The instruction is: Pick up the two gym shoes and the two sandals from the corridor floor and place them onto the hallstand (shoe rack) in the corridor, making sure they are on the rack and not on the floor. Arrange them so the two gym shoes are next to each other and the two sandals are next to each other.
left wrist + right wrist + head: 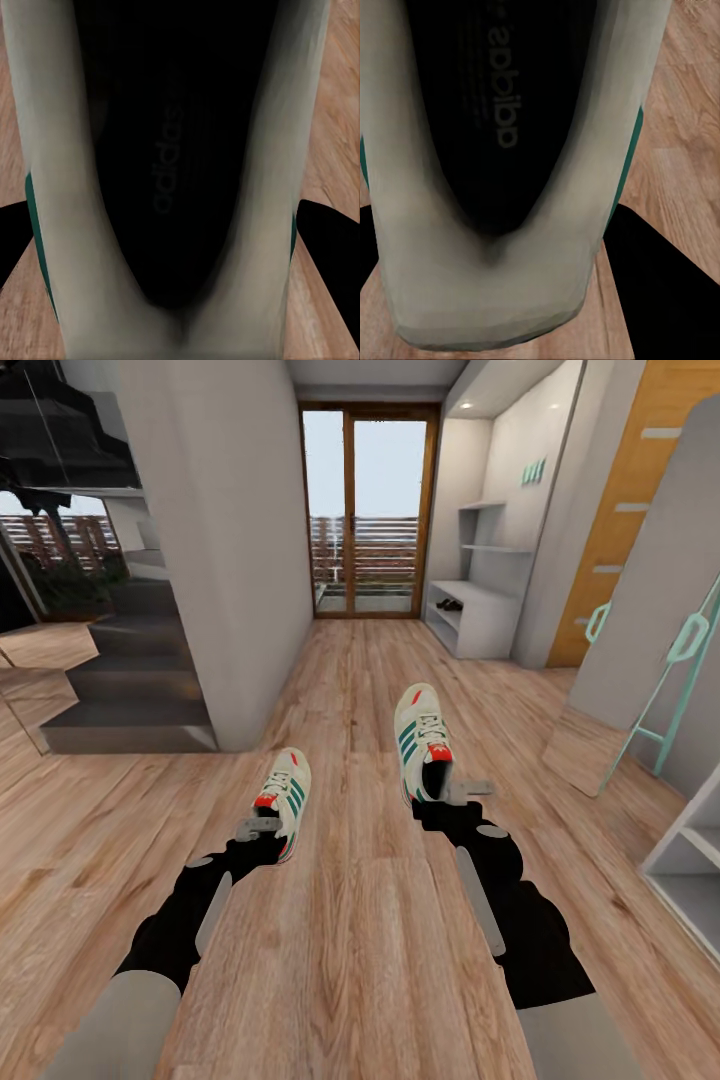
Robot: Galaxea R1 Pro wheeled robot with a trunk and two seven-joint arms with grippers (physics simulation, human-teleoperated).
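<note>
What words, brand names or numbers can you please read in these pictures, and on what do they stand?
"adidas": faint print on the dark insole of the cream-white, green-striped gym shoe in the left wrist view.
"adidas": on the dark insole of the other cream-white gym shoe in the right wrist view.
Red tongue patches in the head view: too small to read.

A big glass door (368,510) with a brown frame stands at the far end; dark grey stairs (130,690) climb at the left; an orange door (640,500) and a green ladder (660,690) stand at the right.
</note>
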